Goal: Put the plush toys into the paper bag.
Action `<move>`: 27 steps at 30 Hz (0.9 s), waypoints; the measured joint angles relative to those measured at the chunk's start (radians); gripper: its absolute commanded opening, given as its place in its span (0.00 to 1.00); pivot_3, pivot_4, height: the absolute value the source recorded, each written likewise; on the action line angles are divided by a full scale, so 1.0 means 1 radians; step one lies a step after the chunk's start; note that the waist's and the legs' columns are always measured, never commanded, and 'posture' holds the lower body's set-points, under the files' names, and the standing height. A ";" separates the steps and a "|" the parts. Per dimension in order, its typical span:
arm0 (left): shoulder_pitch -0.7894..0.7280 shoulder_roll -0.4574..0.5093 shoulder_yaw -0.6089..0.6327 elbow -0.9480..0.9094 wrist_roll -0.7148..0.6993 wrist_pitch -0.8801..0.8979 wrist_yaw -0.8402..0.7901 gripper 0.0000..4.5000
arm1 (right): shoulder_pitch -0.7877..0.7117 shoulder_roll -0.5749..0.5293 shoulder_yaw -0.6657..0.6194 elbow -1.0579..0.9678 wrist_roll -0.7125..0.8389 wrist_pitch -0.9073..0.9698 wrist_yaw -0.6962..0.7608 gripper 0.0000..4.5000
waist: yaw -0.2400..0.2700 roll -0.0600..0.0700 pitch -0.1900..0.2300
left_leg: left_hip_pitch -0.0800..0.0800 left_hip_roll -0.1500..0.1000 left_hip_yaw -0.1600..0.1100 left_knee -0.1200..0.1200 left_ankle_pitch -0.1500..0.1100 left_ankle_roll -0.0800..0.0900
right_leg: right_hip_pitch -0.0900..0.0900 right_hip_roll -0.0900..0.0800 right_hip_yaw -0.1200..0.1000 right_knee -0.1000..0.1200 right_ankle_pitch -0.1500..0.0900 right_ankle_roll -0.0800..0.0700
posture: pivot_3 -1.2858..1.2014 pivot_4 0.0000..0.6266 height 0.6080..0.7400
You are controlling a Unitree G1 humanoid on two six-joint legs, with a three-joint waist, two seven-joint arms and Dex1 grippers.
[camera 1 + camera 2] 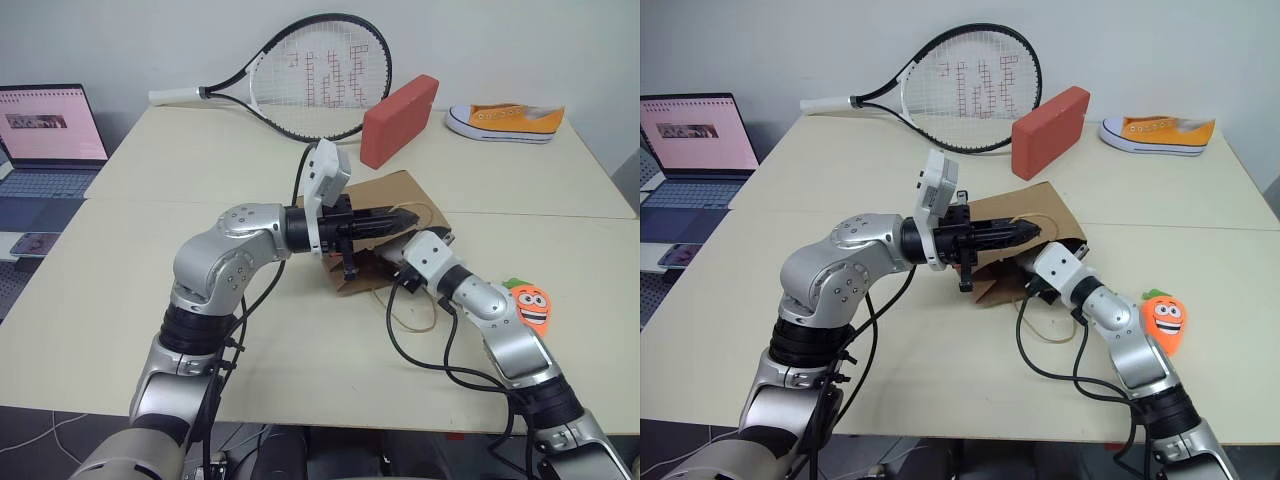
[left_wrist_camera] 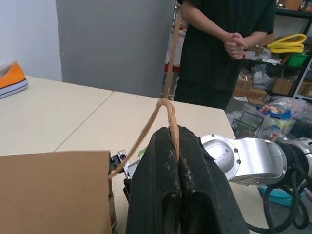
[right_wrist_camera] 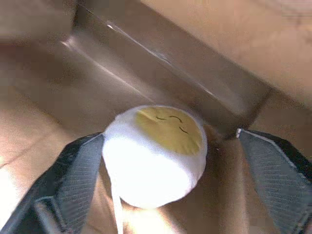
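On the cream table [image 1: 300, 340], the left claw [image 1: 408, 217] pinches the brown kraft paper bag [image 1: 1035, 205] handle; the right claw [image 3: 170, 185], spread, has dropped the white egg plush [image 3: 156, 156] inside. Next: fetch the orange carrot plush [image 1: 1164, 322], near right.

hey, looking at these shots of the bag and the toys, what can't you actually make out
- Right claw: in the head views it sits inside the paper bag, hidden by the bag's wall and the left arm.
- Egg toy: the head views cannot show it within the bag.
- Carrot toy: the right forearm overlaps its near edge in the left eye view.
- Bag handle: in the left wrist view its loop runs out of sight between the left claw's fingers.
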 measured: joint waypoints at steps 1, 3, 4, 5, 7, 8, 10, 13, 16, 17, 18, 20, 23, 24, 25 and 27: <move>0.001 -0.001 -0.001 0.001 0.001 0.000 0.002 0.00 | 0.023 -0.020 -0.015 -0.058 0.035 0.042 0.036 1.00 | 0.000 0.000 0.000 | 0.000 0.000 0.000 0.000 0.000 0.000 | 0.000 0.000 0.000 0.000 0.000 0.000 | 0.52 0.24 1.00; 0.001 -0.002 -0.003 0.004 0.005 -0.002 0.008 0.00 | 0.056 -0.061 -0.056 -0.159 0.101 0.129 0.095 1.00 | 0.002 0.000 0.000 | 0.000 0.000 -0.001 0.000 0.000 0.000 | 0.000 0.000 0.000 0.000 0.000 0.000 | 0.52 0.24 1.00; 0.001 -0.002 -0.004 0.005 0.006 -0.003 0.010 0.00 | 0.073 -0.081 -0.082 -0.208 0.137 0.176 0.122 1.00 | 0.002 0.000 0.000 | 0.000 0.000 -0.001 0.000 0.000 0.000 | 0.000 0.000 -0.001 0.000 0.000 0.000 | 0.52 0.24 1.00; 0.001 -0.004 -0.005 0.006 0.007 -0.004 0.011 0.00 | 0.089 -0.100 -0.107 -0.252 0.175 0.220 0.145 1.00 | 0.002 0.000 0.000 | 0.000 0.000 -0.001 0.000 0.000 0.000 | 0.000 0.000 -0.001 0.000 0.000 0.000 | 0.52 0.24 1.00; 0.001 -0.006 -0.007 0.010 0.009 -0.005 0.013 0.00 | 0.115 -0.140 -0.164 -0.340 0.259 0.314 0.191 1.00 | 0.002 0.000 0.000 | 0.000 0.000 -0.001 0.000 0.000 0.000 | 0.001 0.000 -0.001 0.000 0.000 0.000 | 0.52 0.24 1.00; 0.000 -0.010 -0.008 0.012 0.009 -0.005 0.014 0.00 | 0.132 -0.160 -0.197 -0.381 0.303 0.357 0.213 1.00 | 0.002 0.000 0.000 | 0.000 0.000 -0.001 0.000 0.000 0.000 | 0.001 0.000 -0.001 0.000 0.000 0.000 | 0.52 0.24 1.00; -0.002 -0.018 -0.016 0.021 0.012 -0.010 0.013 0.00 | 0.193 -0.238 -0.289 -0.462 0.399 0.432 0.279 1.00 | 0.004 0.000 0.000 | 0.000 0.000 -0.001 0.000 0.000 0.000 | 0.001 0.000 -0.001 0.000 0.000 0.000 | 0.52 0.24 1.00; 0.004 -0.017 -0.019 0.033 0.023 -0.021 0.013 0.00 | 0.285 -0.339 -0.456 -0.517 0.490 0.504 0.351 1.00 | 0.006 0.000 0.000 | 0.000 0.000 0.000 0.000 0.000 0.000 | 0.001 0.000 -0.001 -0.001 0.000 0.000 | 0.52 0.24 1.00; 0.004 -0.021 -0.025 0.034 0.024 -0.025 0.009 0.00 | 0.385 -0.386 -0.622 -0.496 0.518 0.538 0.373 1.00 | 0.006 0.000 0.000 | 0.000 0.000 0.000 0.001 0.000 0.000 | 0.002 0.000 -0.001 -0.001 0.000 0.000 | 0.52 0.24 1.00; 0.004 -0.021 -0.025 0.034 0.024 -0.025 0.009 0.00 | 0.405 -0.386 -0.657 -0.480 0.516 0.543 0.367 1.00 | 0.005 0.000 0.000 | 0.000 0.000 0.000 0.001 0.000 0.000 | 0.002 0.000 -0.001 -0.001 0.000 0.000 | 0.52 0.24 1.00; 0.004 -0.023 -0.025 0.034 0.024 -0.026 0.009 0.00 | 0.428 -0.383 -0.693 -0.454 0.509 0.547 0.354 1.00 | 0.005 0.000 0.000 | 0.000 0.000 0.001 0.001 0.000 0.000 | 0.002 0.000 0.000 0.000 -0.001 -0.001 | 0.52 0.24 1.00; 0.005 -0.024 -0.026 0.034 0.024 -0.027 0.009 0.00 | 0.485 -0.377 -0.736 -0.402 0.481 0.541 0.326 1.00 | 0.006 0.000 0.000 | 0.000 0.000 0.001 0.001 0.000 0.000 | 0.002 0.000 0.000 0.000 -0.003 -0.004 | 0.52 0.24 1.00; 0.006 -0.025 -0.026 0.034 0.025 -0.027 0.008 0.00 | 0.554 -0.360 -0.747 -0.331 0.448 0.502 0.309 1.00 | 0.003 0.000 0.000 | 0.000 0.000 0.001 0.001 0.000 0.000 | 0.002 0.000 0.000 0.000 -0.003 -0.004 | 0.52 0.24 1.00; 0.006 -0.025 -0.026 0.034 0.026 -0.027 0.008 0.00 | 0.564 -0.356 -0.746 -0.307 0.445 0.484 0.309 1.00 | 0.002 0.000 0.000 | 0.001 0.000 0.002 0.001 0.000 0.000 | 0.002 0.000 0.001 0.000 -0.003 -0.004 | 0.52 0.24 1.00; 0.006 -0.025 -0.026 0.034 0.026 -0.027 0.007 0.00 | 0.568 -0.355 -0.745 -0.274 0.438 0.463 0.308 1.00 | 0.001 0.000 0.000 | 0.001 0.000 0.002 0.001 0.000 0.000 | 0.002 0.000 0.001 -0.001 -0.003 -0.004 | 0.52 0.24 1.00; 0.006 -0.025 -0.026 0.034 0.027 -0.028 0.004 0.00 | 0.569 -0.362 -0.738 -0.214 0.424 0.434 0.311 1.00 | 0.001 0.000 0.000 | 0.001 0.000 0.002 0.002 0.000 0.000 | 0.002 0.000 0.001 0.000 -0.003 -0.004 | 0.52 0.24 1.00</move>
